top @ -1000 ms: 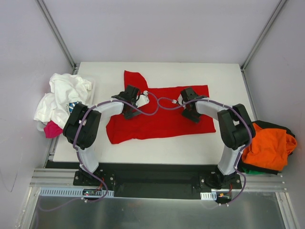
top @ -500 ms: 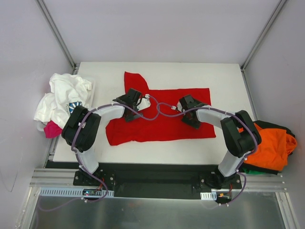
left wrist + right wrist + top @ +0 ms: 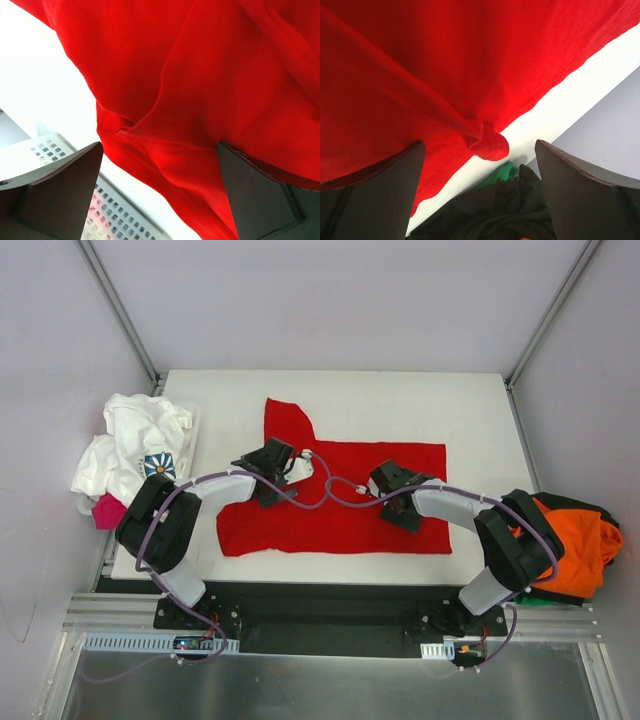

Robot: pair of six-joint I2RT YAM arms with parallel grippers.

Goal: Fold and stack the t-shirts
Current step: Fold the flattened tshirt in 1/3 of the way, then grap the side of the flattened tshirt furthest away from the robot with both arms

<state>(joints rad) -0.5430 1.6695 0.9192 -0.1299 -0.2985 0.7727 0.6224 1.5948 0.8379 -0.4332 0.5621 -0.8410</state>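
Bearing a red t-shirt (image 3: 340, 525), the white table (image 3: 400, 400) meets pale walls (image 3: 330, 300).

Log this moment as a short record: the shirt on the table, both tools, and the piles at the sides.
on table: red t-shirt, spread out, one sleeve toward the far side
left tool: open, low over the shirt's left part
right tool: open, low over the shirt's right part, near its edge
left pile: white printed shirt with pink cloth beside it, at the table's left edge
right pile: orange shirt on dark and green cloth, off the right edge
stack of folded shirts: none visible
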